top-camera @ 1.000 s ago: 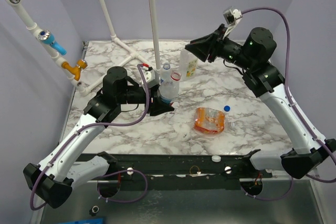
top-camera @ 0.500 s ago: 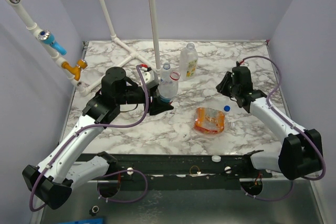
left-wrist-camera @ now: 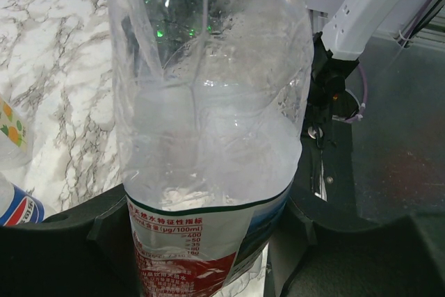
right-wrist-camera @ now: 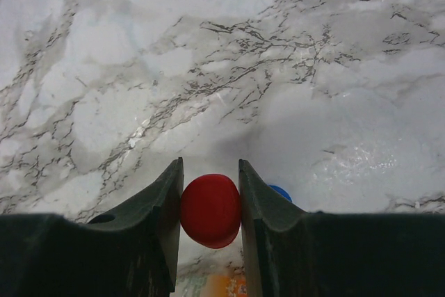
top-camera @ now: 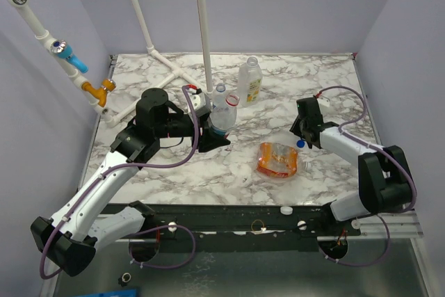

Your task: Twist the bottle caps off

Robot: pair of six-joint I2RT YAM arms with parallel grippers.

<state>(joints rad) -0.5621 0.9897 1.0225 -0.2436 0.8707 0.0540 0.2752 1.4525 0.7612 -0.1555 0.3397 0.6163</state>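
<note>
My left gripper (top-camera: 213, 137) is shut on a clear bottle with a red and white label (top-camera: 224, 117), holding it upright; its neck is open with a red ring. In the left wrist view this bottle (left-wrist-camera: 208, 137) fills the frame between the fingers (left-wrist-camera: 83, 238). My right gripper (top-camera: 298, 132) is low over the table, shut on a red cap (right-wrist-camera: 211, 210). A blue cap (top-camera: 300, 143) lies on the table right beside it, and also shows in the right wrist view (right-wrist-camera: 281, 191). The crushed orange-label bottle (top-camera: 278, 159) lies on its side.
The tall yellow-label bottle (top-camera: 250, 81) stands at the back, capless. The Pepsi bottle (top-camera: 219, 95) stands behind the held bottle. A white cap (top-camera: 286, 209) sits on the front rail. White pipes (top-camera: 174, 67) cross the back left.
My right arm has swung down from high at the back to the table by the blue cap, with the red cap in its jaws. The left arm and its bottle have stayed put.
</note>
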